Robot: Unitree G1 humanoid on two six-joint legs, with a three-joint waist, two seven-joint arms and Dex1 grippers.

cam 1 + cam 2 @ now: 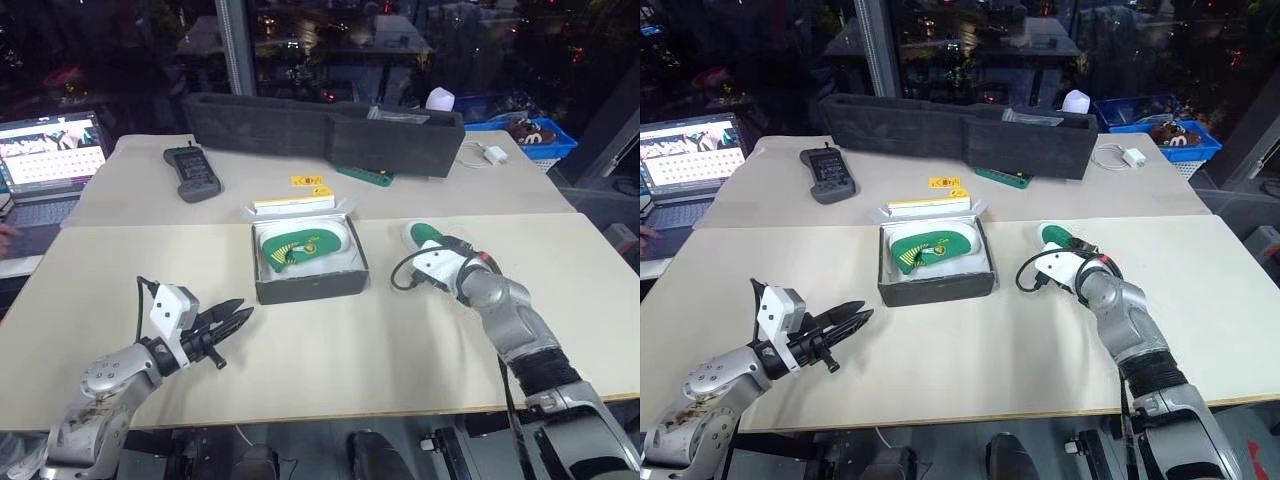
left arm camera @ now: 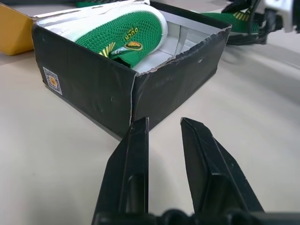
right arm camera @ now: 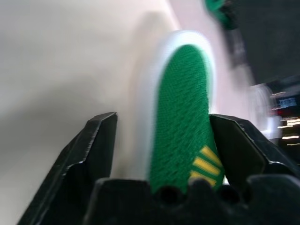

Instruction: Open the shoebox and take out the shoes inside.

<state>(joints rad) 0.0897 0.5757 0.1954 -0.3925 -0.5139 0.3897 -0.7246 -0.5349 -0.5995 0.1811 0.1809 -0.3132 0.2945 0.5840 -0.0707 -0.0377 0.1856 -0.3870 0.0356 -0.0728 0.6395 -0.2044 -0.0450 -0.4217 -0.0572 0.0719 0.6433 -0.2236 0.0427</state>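
Observation:
The shoebox [image 1: 305, 285] stands open at the table's middle, its yellow lid [image 1: 293, 205] folded back behind it. One green shoe [image 1: 300, 245] lies inside on the white lining. The other green shoe [image 1: 425, 236] lies on the table to the box's right. My right gripper [image 3: 164, 119] is low over that shoe, open, with one finger on each side of it and a gap showing on one side. My left gripper [image 1: 238, 312] hovers near the box's front left corner [image 2: 133, 93], slightly open with nothing held.
A long black foam tray [image 1: 320, 125] runs along the far side. A grey handheld device [image 1: 190, 172] and an open laptop [image 1: 50, 155] sit at the far left. Yellow tags [image 1: 312, 184] lie behind the box. At the far right are a blue basket [image 1: 530, 135] and a white charger [image 1: 492, 153].

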